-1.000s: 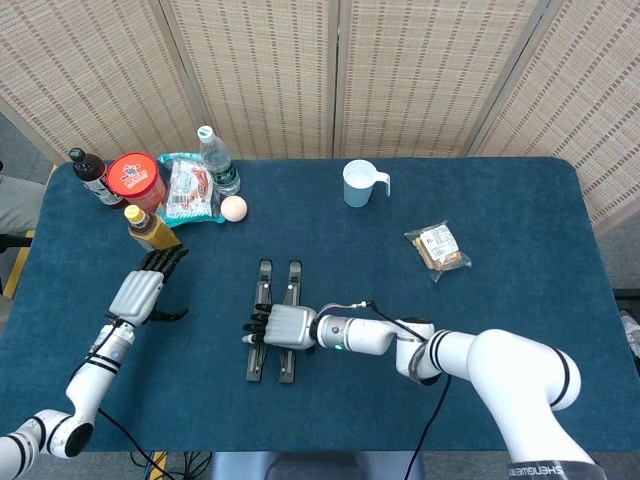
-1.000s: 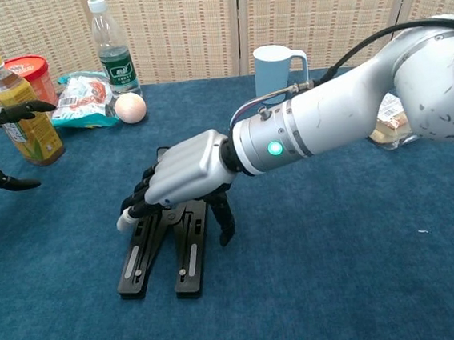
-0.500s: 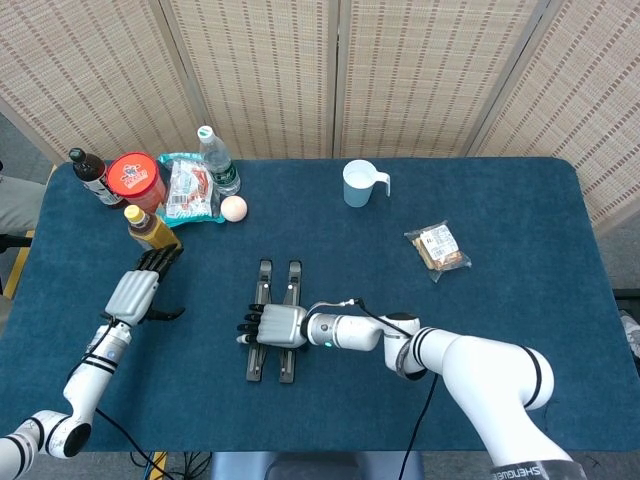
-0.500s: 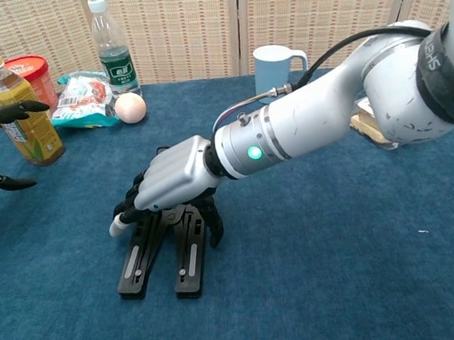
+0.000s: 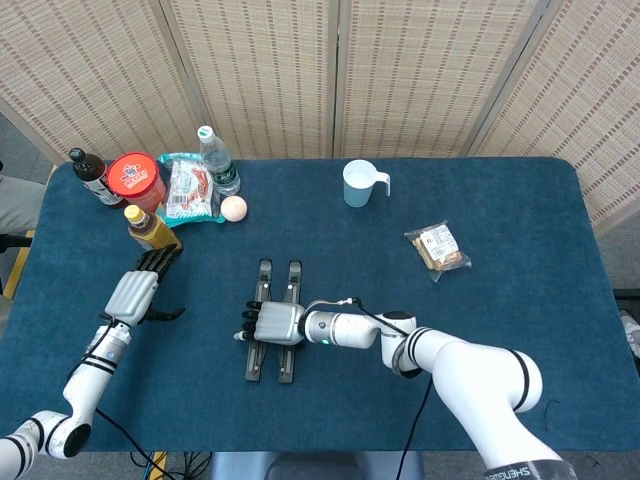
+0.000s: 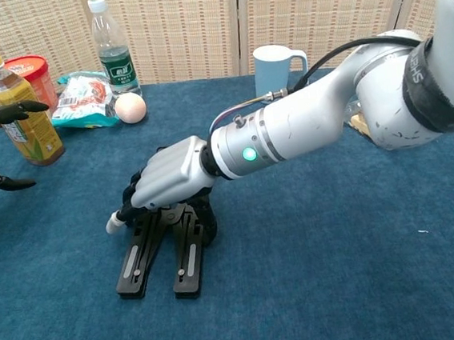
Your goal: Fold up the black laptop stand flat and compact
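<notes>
We saw the black laptop stand [image 5: 274,335] lying flat near the table's [image 5: 500,300] middle, its two bars side by side, pointing front to back. Our right hand [image 5: 270,323] rested palm-down across the bars approx. mid-length; fingers curled over the stand's left edge, thumb down on the right side in chest view, but whether it actually gripped the stand or only pressed on it, we couldn't tell. Our left hand [image 5: 140,290] hovered well apart to the left w/ fingers spread, holding nothing, just beside a yellow-capped bottle [image 5: 150,229]. Further back stood a light blue mug [image 5: 360,183], w/ a snack packet [image 5: 438,248] off to the right.
</notes>
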{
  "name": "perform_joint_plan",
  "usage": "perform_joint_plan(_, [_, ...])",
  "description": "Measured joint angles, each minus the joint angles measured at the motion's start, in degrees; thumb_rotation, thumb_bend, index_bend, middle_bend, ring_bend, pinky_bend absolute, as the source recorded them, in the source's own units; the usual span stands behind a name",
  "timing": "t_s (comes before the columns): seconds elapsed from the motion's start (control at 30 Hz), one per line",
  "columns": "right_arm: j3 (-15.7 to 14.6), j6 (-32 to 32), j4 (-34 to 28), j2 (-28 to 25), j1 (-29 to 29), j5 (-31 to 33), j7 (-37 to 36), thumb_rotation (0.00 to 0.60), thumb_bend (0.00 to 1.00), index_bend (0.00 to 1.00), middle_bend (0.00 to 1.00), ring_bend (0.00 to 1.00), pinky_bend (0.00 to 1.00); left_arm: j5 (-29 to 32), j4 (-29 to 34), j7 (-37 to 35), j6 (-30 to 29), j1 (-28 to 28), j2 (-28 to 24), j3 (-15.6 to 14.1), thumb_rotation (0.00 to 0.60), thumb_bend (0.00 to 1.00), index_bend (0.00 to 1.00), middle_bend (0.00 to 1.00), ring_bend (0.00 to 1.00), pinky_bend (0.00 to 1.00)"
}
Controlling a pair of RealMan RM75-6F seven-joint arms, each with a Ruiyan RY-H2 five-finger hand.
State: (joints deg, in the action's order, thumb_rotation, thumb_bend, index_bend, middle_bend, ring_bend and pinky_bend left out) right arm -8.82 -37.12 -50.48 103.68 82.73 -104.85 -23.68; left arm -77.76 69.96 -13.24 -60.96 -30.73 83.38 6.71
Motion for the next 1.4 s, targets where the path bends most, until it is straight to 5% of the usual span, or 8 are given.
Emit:
perform_joint_plan(0.3, [-0.61, -3.58, 3.51, 1.62, -1.18, -0.22, -0.74, 0.600, 0.18, 0.18, 0.34, 0.01, 0.00, -0.28, 0.09, -0.12, -0.08, 0.04, 0.01, 0.12, 0.600, 0.15, 0.00, 0.00, 0.00, 0.00])
perform_joint_plan(0.6, [-0.35, -8.94, 6.67, 2.94, -2.73, -0.50, -1.46, 0.600, 0.26, 0.33, 0.47, 0.14, 0.01, -0.40, 0.37, 0.14, -0.15, 0.04, 0.00, 0.24, 0.600, 0.15, 0.00, 0.00, 0.00, 0.00])
perform_joint_plan(0.7, [-0.36, -9.37, 6.68, 2.75, -2.92, -0.49, -2.04, 0.600, 0.26, 0.33, 0.41, 0.13, 0.01, -0.46, 0.69, 0.39, -0.27, 0.01, -0.15, 0.34, 0.600, 0.15, 0.00, 0.00, 0.00, 0.00])
perform_joint_plan(0.87, [-0.53, -7.54, 4.04, 1.30, -2.45, -0.15, -1.94, 0.600, 0.25, 0.01, 0.10, 0.00, 0.00, -0.47, 1.50, 1.06, -0.29, -0.11, -0.41, 0.50, 0.600, 0.15, 0.00, 0.00, 0.00, 0.00])
perform_joint_plan(0.93, [-0.45, -6.70, 2.38, 0.42, -2.27, 0.17, -1.46, 0.600, 0.25, 0.00, 0.02, 0.00, 0.00, -0.46, 1.92, 1.46, -0.32, -0.16, -0.60, 0.56, 0.600, 0.15, 0.00, 0.00, 0.00, 0.00])
perform_joint_plan(1.13, [0.88, -5.93, -4.21, -3.46, -3.17, 2.40, 3.02, 0.600, 0.25, 0.00, 0.00, 0.00, 0.00, -0.36, 3.24, 2.44, -0.40, -0.38, -1.28, 0.91, 0.600, 0.15, 0.00, 0.00, 0.00, 0.00])
perform_joint_plan(1.4, [4.38, -9.02, -13.01, -9.56, -11.16, 10.51, 16.14, 0.600, 0.25, 0.00, 0.00, 0.00, 0.00, -0.50, 5.16, 5.62, -1.79, -0.30, -2.16, 1.21, 0.600, 0.15, 0.00, 0.00, 0.00, 0.00])
